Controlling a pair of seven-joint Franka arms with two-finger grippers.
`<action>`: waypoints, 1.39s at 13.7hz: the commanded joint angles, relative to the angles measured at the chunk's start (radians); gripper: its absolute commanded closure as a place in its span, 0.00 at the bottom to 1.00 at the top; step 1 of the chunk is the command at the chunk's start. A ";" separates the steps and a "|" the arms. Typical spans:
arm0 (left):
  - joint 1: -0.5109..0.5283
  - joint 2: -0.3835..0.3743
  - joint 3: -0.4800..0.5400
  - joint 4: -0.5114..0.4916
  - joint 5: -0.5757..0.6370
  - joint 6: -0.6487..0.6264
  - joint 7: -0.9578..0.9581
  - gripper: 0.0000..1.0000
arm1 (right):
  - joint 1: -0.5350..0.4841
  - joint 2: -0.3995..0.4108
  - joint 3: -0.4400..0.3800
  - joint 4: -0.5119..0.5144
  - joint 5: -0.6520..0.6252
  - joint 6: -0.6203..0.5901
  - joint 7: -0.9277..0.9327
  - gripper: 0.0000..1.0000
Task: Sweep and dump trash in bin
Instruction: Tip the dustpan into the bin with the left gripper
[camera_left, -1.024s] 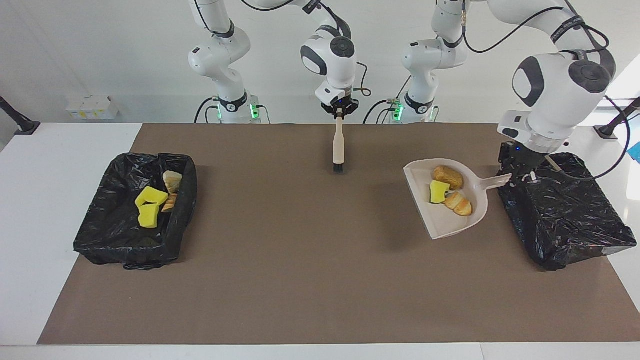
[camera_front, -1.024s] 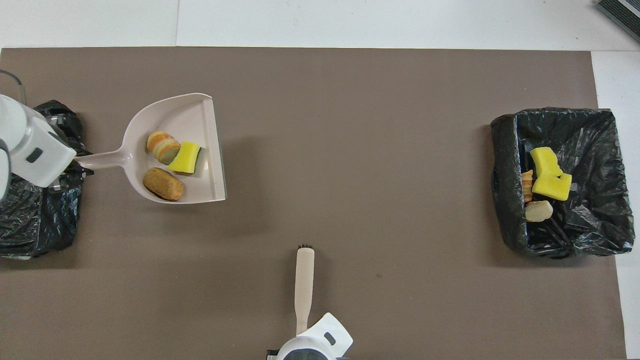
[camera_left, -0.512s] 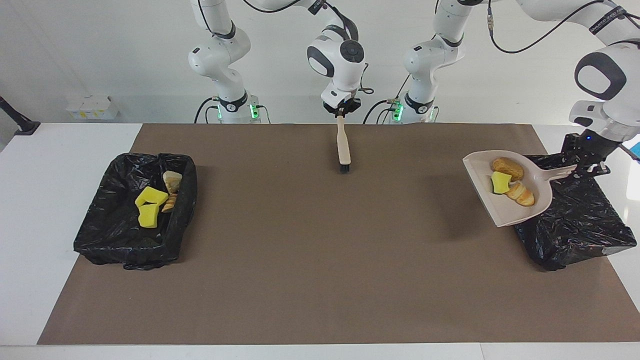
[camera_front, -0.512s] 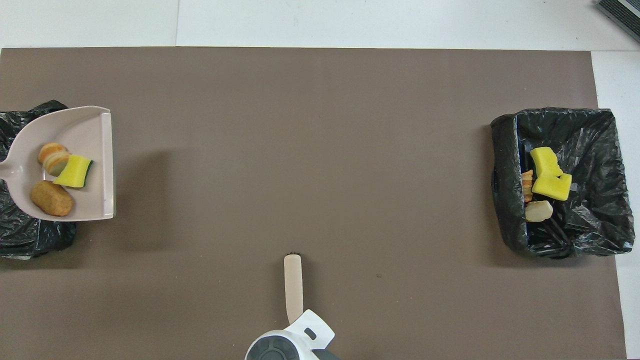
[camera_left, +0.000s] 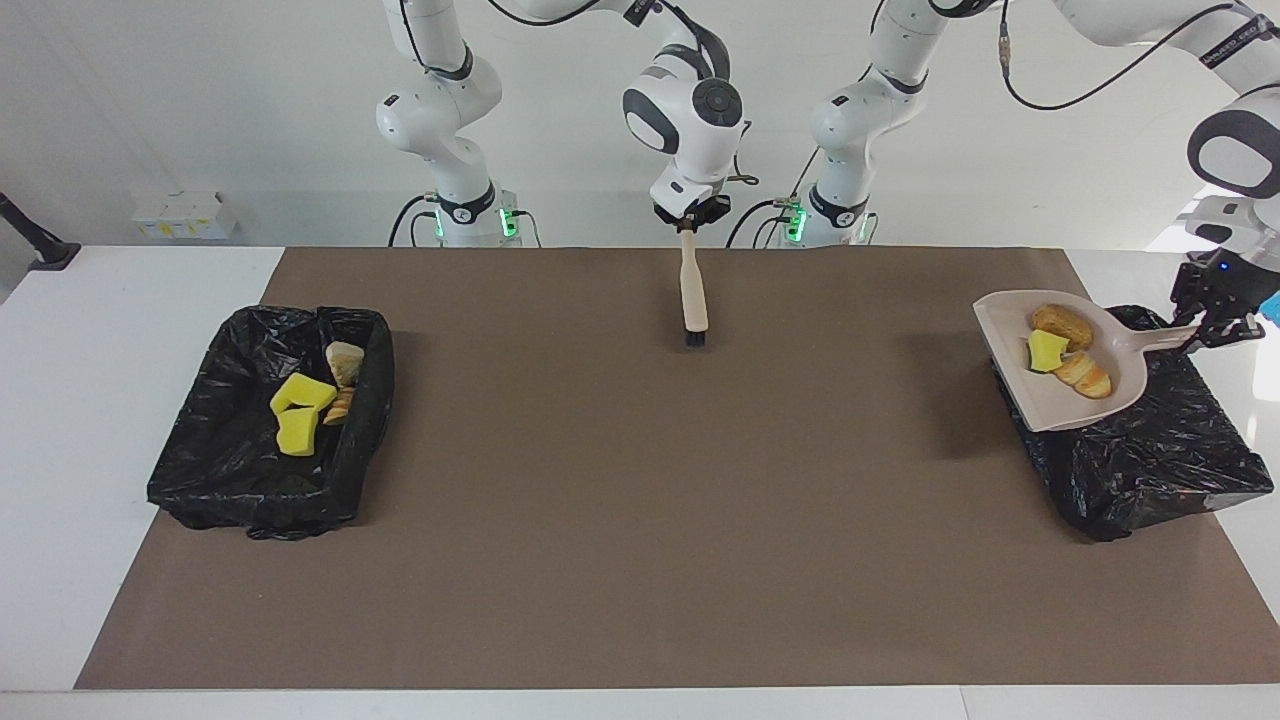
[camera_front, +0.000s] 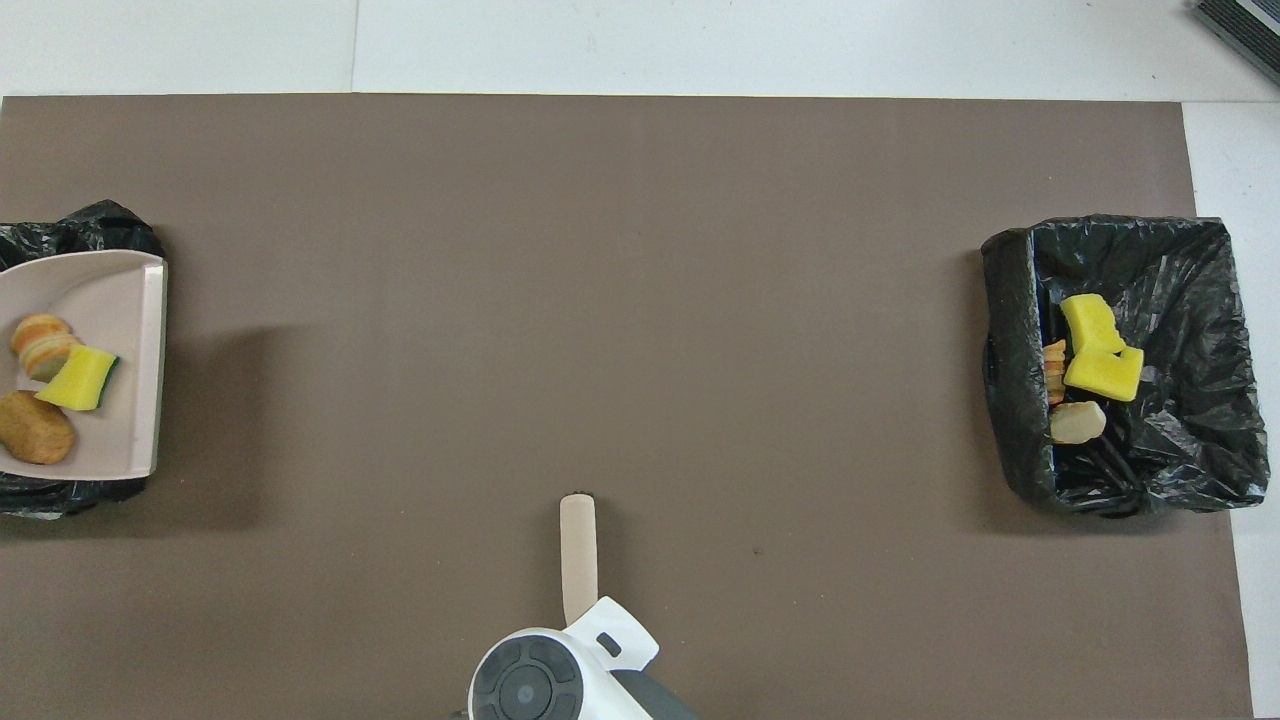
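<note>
brown mat (camera_left: 640, 500) below — left pincer (camera_left: 1212, 325) grips dustpan (camera_left: 1010, 325) over bin (camera_left: 1150, 460); right pincer (camera_left: 690, 215) clamps brush (camera_left: 693, 295).

Beige dustpan (camera_front: 120, 300) with three scraps (camera_front: 62, 385) over a black-lined bin (camera_front: 90, 220)

One camera sits high across the table, facing the two arm bases, and takes in the whole brown mat (camera_left: 640, 560) from a moderate distance. The other looks steeply down from above the robots' own end, facing forward. Both share the mat, the bin under the left gripper's fingers (camera_left: 1150, 460) and the bin at the right arm's end (camera_front: 1190, 300), turned half around.
</note>
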 joint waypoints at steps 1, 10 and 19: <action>-0.002 0.009 -0.012 0.048 0.107 0.001 -0.021 1.00 | -0.011 -0.015 0.006 -0.016 0.022 0.012 -0.028 0.97; -0.105 -0.037 -0.010 0.056 0.796 0.001 -0.480 1.00 | -0.185 -0.123 -0.003 0.063 0.001 -0.040 -0.084 0.00; -0.181 -0.169 -0.015 0.060 1.087 -0.046 -0.486 1.00 | -0.625 -0.267 -0.063 0.260 -0.127 -0.304 -0.345 0.00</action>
